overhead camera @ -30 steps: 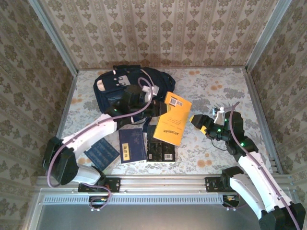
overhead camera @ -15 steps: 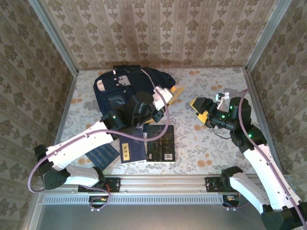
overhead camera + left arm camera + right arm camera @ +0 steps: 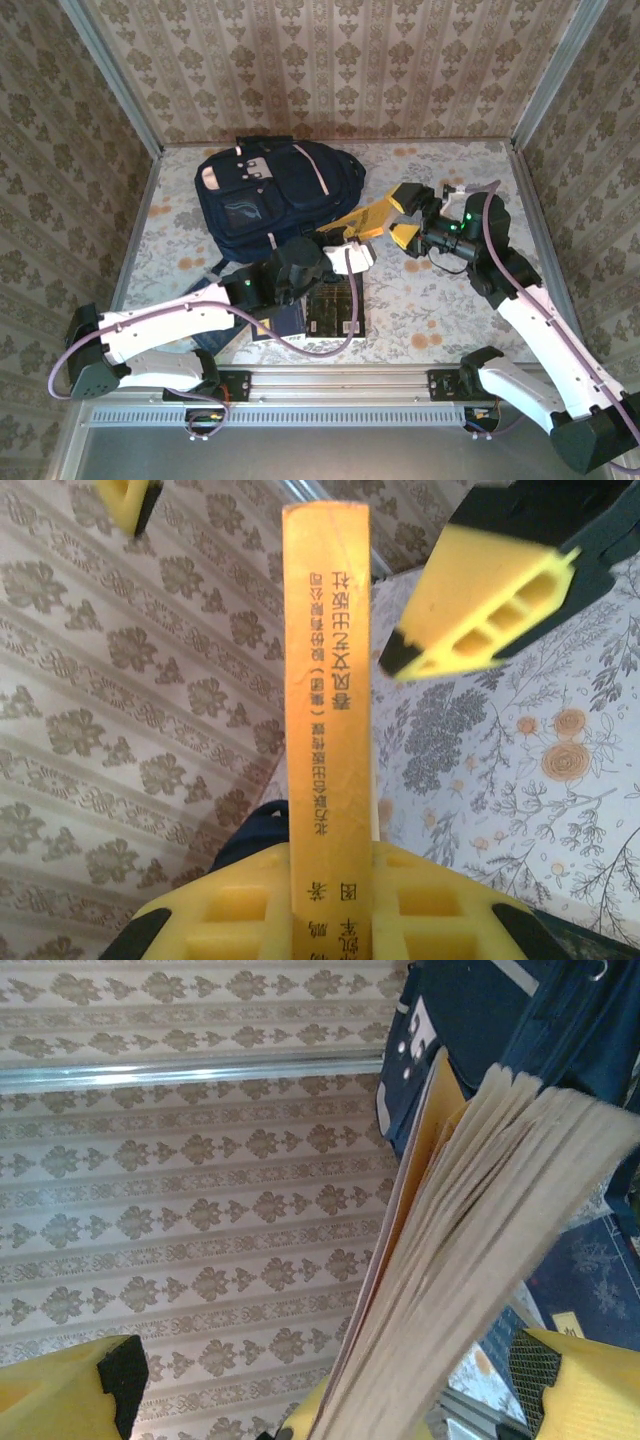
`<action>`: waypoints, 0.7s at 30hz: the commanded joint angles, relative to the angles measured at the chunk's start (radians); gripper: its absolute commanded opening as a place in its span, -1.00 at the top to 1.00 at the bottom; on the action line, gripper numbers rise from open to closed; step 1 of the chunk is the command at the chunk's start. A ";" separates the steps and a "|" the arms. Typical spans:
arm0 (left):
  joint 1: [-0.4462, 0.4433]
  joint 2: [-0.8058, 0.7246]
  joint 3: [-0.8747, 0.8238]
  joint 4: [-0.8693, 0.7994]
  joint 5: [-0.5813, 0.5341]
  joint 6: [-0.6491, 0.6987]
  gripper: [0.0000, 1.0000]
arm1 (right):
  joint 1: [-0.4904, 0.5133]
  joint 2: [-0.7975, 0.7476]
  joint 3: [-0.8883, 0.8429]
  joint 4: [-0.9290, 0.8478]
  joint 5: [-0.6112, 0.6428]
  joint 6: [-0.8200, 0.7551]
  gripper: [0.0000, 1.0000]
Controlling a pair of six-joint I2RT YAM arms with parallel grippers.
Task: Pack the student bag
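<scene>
Book (image 3: pixel 327 660) in grip of left pincer (image 3: pixel 330 890), lower spine hidden — right pincer (image 3: pixel 405 217) wide around far end.

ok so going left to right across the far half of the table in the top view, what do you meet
student bag → yellow book → right pincer

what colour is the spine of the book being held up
Orange, with dark printed characters down the book; clearest in the left wrist view.
</scene>
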 commanded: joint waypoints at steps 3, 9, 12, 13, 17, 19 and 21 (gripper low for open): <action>-0.038 -0.049 -0.031 0.171 0.013 0.153 1.00 | 0.042 0.012 0.015 0.021 0.037 0.061 -0.84; -0.074 -0.036 -0.064 0.166 0.003 0.262 1.00 | 0.088 0.024 0.031 0.025 0.037 0.023 -0.49; -0.084 -0.024 -0.069 0.140 0.003 0.286 1.00 | 0.104 0.025 0.043 0.002 0.055 -0.016 -0.28; -0.085 -0.018 -0.068 0.139 -0.003 0.298 1.00 | 0.110 0.030 0.046 -0.002 0.055 -0.026 -0.22; -0.095 0.001 -0.064 0.133 -0.016 0.331 1.00 | 0.135 0.061 0.067 -0.021 0.048 -0.070 0.01; -0.105 0.008 -0.064 0.133 -0.021 0.359 1.00 | 0.139 0.066 0.074 -0.048 0.061 -0.101 0.12; -0.110 0.016 -0.067 0.134 -0.033 0.381 1.00 | 0.139 0.064 0.075 -0.068 0.085 -0.122 0.23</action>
